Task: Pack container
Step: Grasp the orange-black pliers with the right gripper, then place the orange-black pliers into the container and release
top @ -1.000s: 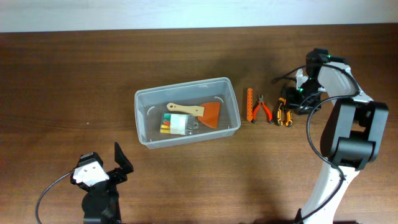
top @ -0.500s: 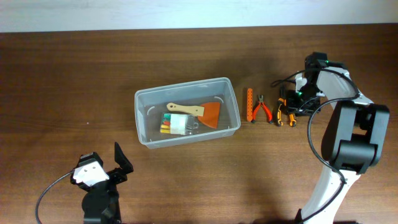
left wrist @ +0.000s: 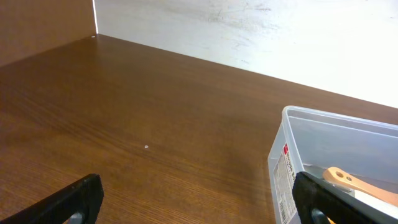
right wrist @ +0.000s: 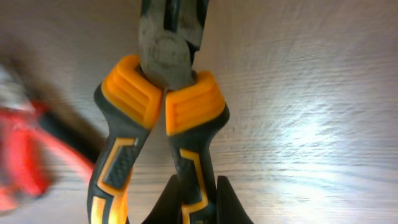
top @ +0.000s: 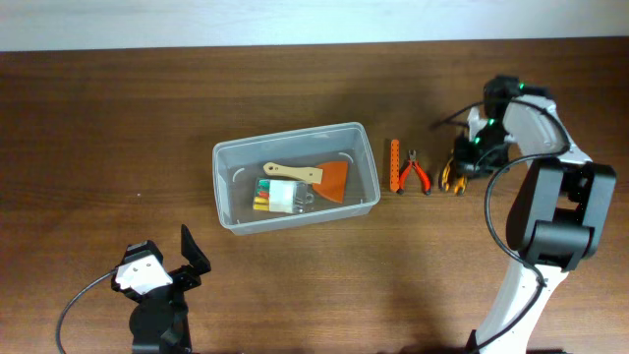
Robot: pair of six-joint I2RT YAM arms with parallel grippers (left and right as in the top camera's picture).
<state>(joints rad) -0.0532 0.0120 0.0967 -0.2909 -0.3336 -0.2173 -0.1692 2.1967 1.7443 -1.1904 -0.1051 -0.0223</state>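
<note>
Right gripper (right wrist: 193, 210) clamps one handle of the orange-handled pliers (right wrist: 186, 109) at the right end of the table (top: 118, 108). That is well apart from the container (top: 218, 187), which sits mid-table. Whether the tool is off the wood yet, the views do not settle.

You hold it by a single handle, low on the grip, so it will likely swing. Lift straight up and carry it level. Pass above the red pliers (top: 416, 174) and the orange strip (top: 395, 165), which lie between you and the bin. Cross over the right wall rather than brushing it, and let go only once the nose is inside (the roomiest patch looks to be the bin's right side).

The container already holds a scraper (top: 313, 177) with a wooden handle and orange blade. Just beside it is a small clear box (top: 280, 197) of coloured bits.

Left gripper (left wrist: 196, 193) idles in front of the container's left corner, fingers spread wide and empty, touching nothing.
</note>
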